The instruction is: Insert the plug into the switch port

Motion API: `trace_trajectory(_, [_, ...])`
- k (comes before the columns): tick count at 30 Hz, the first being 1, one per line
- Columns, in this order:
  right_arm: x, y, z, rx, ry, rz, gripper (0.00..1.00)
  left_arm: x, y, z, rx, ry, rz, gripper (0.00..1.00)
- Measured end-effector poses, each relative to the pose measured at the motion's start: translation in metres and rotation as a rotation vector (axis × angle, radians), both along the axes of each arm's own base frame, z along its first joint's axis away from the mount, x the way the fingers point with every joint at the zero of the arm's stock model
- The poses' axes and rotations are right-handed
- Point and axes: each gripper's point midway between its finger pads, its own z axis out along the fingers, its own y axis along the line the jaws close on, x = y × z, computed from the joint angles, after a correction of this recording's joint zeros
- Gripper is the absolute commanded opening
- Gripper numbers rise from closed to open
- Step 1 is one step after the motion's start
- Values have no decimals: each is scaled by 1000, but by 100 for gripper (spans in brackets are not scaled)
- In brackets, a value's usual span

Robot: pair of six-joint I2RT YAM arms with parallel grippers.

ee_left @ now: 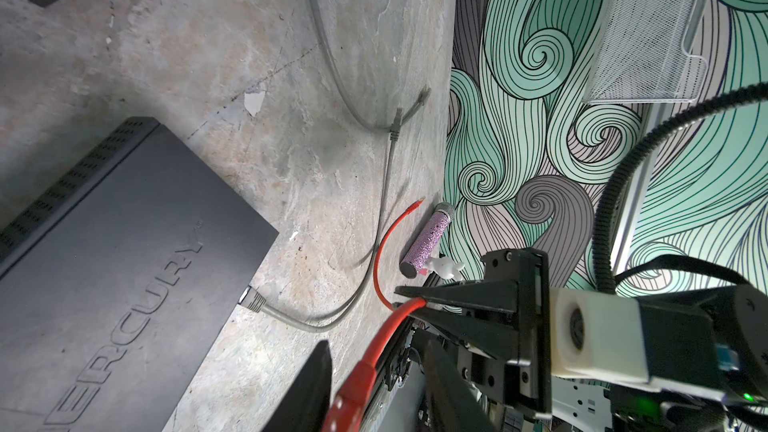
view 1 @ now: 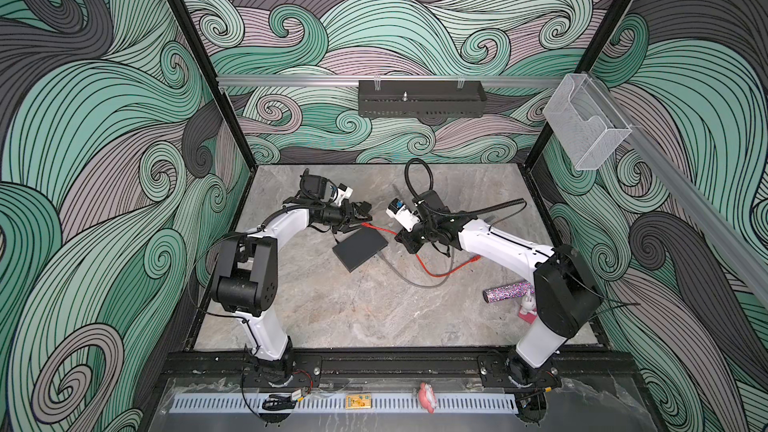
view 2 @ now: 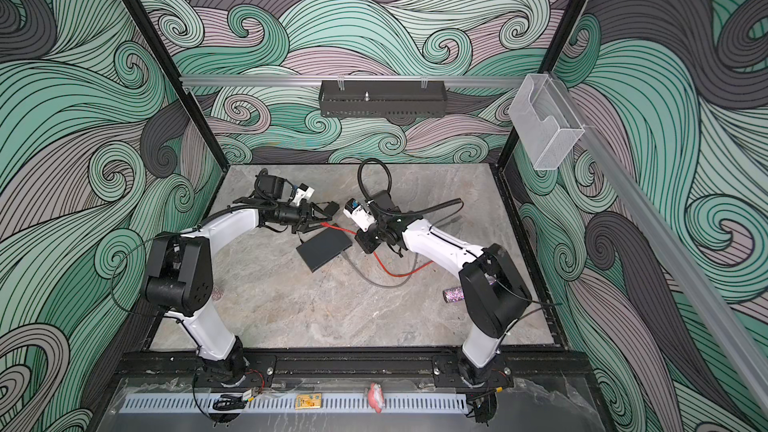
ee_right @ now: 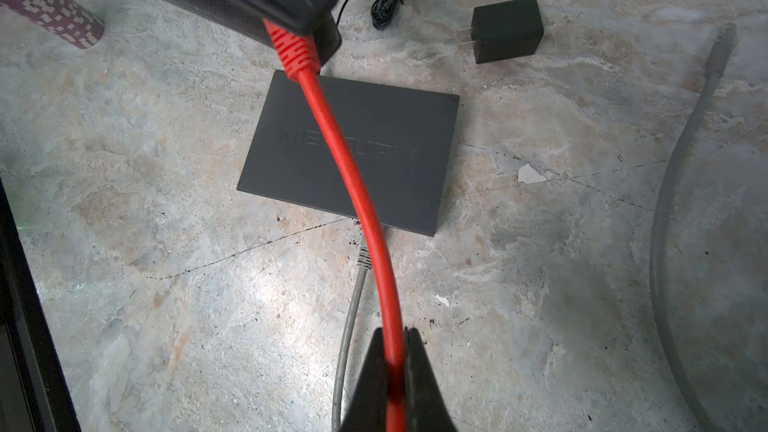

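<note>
**Switch** point(view 1: 360, 249): flat black box embossed MERCURY, lying on the stone-pattern table point(view 1: 332, 317) just toward 9 o'clock of its centre. A grey cable point(view 1: 415, 282) is sitting plugged into its 4 o'clock edge.

**Plug** point(ee_right: 297, 51): red, on a red cable point(ee_right: 353, 168), hanging in the air over the switch's 12 o'clock corner and not touching it.

**Left gripper** point(view 1: 360, 222): jaws standing part-spread around the plug. One finger point(ee_left: 307, 388) is touching the boot. A gap is showing at the other, so I cannot tell whether it is gripping firmly.

**Right gripper** point(ee_right: 395, 332): jaws pressing together on the red cable at the switch's 3 o'clock.

**Power adapter** point(ee_right: 509, 31): lying at the switch's 12 o'clock.

**Glitter tube** point(view 1: 507, 290) and rabbit figurine point(view 1: 528, 305): resting at the table's 4 o'clock.
</note>
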Motion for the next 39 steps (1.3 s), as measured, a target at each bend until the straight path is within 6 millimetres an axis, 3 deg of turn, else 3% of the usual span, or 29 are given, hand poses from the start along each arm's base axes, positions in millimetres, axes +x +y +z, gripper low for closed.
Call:
trace_trajectory(7, [-3, -3, 0, 30, 53, -4, 6, 0, 2, -3, -2, -9, -2, 30])
trace_trajectory(11, [-2, -4, -3, 39, 86, -10, 7, -1, 4, -5, -2, -5, 1, 19])
trace_trajectory(22, [-5, -2, -7, 51, 120, -1, 9, 0, 5, -5, 3, -9, 3, 14])
trace_trajectory(25, [-6, -1, -6, 56, 124, 1, 13, 0, 5, -5, 3, -9, 3, 12])
trace_trajectory(30, [-6, 3, 0, 69, 122, 20, 29, 0, 5, -5, 4, -10, 2, 12])
trace_trajectory(39, [12, 31, 19, 116, 92, 66, 31, -2, -2, -3, -4, -27, -17, 13])
